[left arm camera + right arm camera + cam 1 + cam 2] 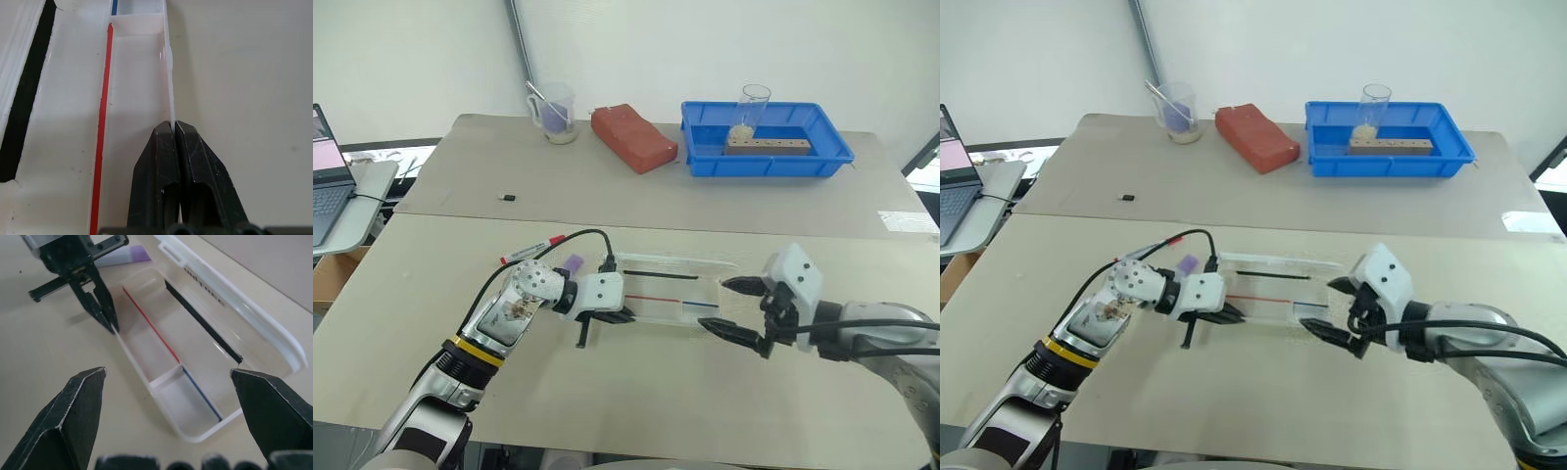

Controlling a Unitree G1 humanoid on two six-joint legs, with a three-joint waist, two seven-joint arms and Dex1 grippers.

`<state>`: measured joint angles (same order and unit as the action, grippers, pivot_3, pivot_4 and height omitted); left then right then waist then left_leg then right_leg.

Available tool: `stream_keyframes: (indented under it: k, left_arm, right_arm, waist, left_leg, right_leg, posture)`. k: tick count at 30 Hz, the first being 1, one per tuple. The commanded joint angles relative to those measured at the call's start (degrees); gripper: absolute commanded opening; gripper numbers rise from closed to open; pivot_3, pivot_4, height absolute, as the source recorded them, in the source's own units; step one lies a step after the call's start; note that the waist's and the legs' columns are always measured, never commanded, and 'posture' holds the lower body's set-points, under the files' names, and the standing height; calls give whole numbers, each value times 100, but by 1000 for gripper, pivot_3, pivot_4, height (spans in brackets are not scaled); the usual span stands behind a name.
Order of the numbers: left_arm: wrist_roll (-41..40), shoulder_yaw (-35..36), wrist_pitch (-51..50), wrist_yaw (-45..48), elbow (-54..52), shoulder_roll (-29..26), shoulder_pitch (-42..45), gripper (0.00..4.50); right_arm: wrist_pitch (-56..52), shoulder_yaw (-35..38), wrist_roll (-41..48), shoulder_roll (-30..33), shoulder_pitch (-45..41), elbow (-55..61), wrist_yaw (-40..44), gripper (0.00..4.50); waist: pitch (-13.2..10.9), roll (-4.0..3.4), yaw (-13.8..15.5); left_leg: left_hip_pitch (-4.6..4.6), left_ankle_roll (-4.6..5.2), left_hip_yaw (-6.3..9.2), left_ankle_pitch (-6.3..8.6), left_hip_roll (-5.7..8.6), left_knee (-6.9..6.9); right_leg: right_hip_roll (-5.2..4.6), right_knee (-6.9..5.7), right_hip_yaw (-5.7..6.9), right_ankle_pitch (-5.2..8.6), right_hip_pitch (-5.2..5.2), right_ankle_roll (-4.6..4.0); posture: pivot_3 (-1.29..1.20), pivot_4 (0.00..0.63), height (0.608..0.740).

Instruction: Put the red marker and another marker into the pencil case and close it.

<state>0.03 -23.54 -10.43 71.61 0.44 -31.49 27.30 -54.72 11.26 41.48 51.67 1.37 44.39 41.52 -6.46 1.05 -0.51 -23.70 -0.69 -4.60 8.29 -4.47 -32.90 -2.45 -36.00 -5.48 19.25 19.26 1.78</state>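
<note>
Lid lettering on the case (195, 396) is black but we can't read it. We count 1 case, open on the table (607, 411), empty, with red and blue edges on its inner divider and 1 black strip (200, 318). L gripper (113, 329) is pinched shut on the case's near wall at its left end. R gripper (732, 305) has jaws wide apart, holding nothing, at the case's right end. Red marker (530, 251) and purple marker (573, 263) lie just left of the case, behind the L wrist.
</note>
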Motion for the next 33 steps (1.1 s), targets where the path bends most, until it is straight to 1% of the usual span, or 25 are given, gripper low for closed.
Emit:
stream_keyframes:
  k: [1, 5, 6, 8, 11, 14, 15, 16, 21, 28, 33]
  left_arm:
    - [-53, 8, 73, -1, -37, 16, 107, 50]
    - [-46, -13, 143, 4, 23, 32, 118, 50]
    - [-45, -12, 154, 9, 45, 31, 126, 319]
    - [-40, -10, 184, 36, 92, 14, 148, 996]
    - [-50, 10, 194, 67, 118, -8, 181, 2379]
    - [-103, 53, 160, 94, 49, -26, 232, 3945]
    - [-130, 86, 138, 101, 13, -38, 263, 4365]
    - [-162, 124, 110, 119, -25, -59, 297, 4446]
    - [-451, 386, -154, 310, -264, -296, 497, 4446]
    - [-958, 649, -799, 495, -780, -606, 564, 4446]
    - [-1439, 1248, -1493, 392, -799, -903, 855, 4446]
  right_arm:
    - [78, 216, 135, 204, 240, 315, 208, 4500]
    - [89, 213, 166, 95, 163, 291, 21, 4500]
    - [86, 206, 163, 78, 136, 284, -11, 4500]
    - [83, 199, 159, 59, 111, 277, -51, 4500]
    - [89, 192, 156, 58, 100, 260, -87, 4500]
    - [99, 187, 146, 64, 79, 215, -92, 4500]
    - [99, 185, 146, 67, 66, 202, -91, 4500]
    - [97, 182, 146, 69, 56, 193, -90, 4500]
    - [103, 169, 149, 97, 26, 144, -35, 4500]
    - [109, 85, 153, 136, -134, 15, 68, 4500]
    - [28, 245, 290, 219, -191, 56, 181, 4500]
  waist:
    - [-2, 3, -15]
    - [-6, 11, -34]
    - [-6, 10, -33]
    - [-6, 10, -29]
    - [-6, 10, -14]
    - [-6, 10, -8]
    - [-6, 10, -11]
    - [-6, 10, -14]
    - [-6, 9, -21]
    - [-4, 7, -17]
    - [-4, 7, -23]
  left_leg:
    - [0, 0, 1, 0, -1, 0]
    - [1, 0, 6, 0, 0, -1]
    - [1, 0, 6, 0, 0, -1]
    - [1, 0, 7, 0, 0, -1]
    - [0, 0, 8, 0, 1, -1]
    - [0, 0, 8, 0, 4, -4]
    - [0, 0, 8, 0, 4, -4]
    - [0, 0, 8, 0, 4, -4]
    - [-1, 0, 9, 0, 3, -4]
    - [0, 0, 9, 0, 3, -5]
    - [-1, 1, 13, 0, 2, -5]
  right_leg:
    - [1, 0, 0, 0, 0, 0]
    - [1, -2, 0, 0, 0, 0]
    - [2, -2, 0, 0, 1, 0]
    - [3, -2, 0, 0, 2, 0]
    - [3, -1, 0, 0, 1, 0]
    - [0, -1, 0, 0, -1, 0]
    - [0, -1, 0, 0, 0, 0]
    - [0, -1, 0, 0, 0, 0]
    - [2, -2, 0, 0, 1, 0]
    - [2, -3, 1, 1, 0, 1]
    - [4, -5, 4, 1, 3, 2]
  posture:
    - [0, 150, 740]
    - [0, 150, 740]
    - [0, 150, 740]
    - [0, 150, 740]
    - [0, 150, 740]
    - [0, 150, 740]
    - [0, 150, 740]
    - [0, 150, 740]
    - [0, 150, 740]
    - [0, 150, 740]
    - [0, 150, 740]
